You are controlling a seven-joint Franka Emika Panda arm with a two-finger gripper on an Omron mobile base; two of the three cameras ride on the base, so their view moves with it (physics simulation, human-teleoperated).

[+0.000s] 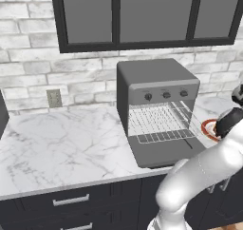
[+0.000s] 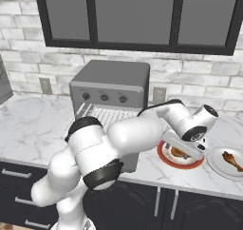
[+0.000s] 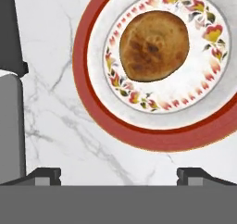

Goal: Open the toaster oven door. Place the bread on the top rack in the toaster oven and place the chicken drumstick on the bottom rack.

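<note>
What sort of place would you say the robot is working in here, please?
A simulated home kitchen, most likely: a marble counter under a brick backsplash, a toaster oven with its door down, and bread on a red-rimmed plate.

The toaster oven (image 1: 156,89) is sitting on the counter (image 1: 57,143), its door (image 1: 166,150) lying open; the bread (image 3: 154,45) is resting on a plate (image 3: 139,126) right of it.

A white marble counter (image 1: 57,138) carries the toaster oven (image 1: 154,91), which stands against the brick wall with its door (image 1: 163,150) folded down flat toward the counter's front edge. Just right of the oven sits a red-rimmed plate (image 2: 167,158) holding the bread (image 3: 153,46). Farther right of the oven lies a white plate (image 2: 216,166) with a chicken drumstick (image 2: 232,160).
</note>
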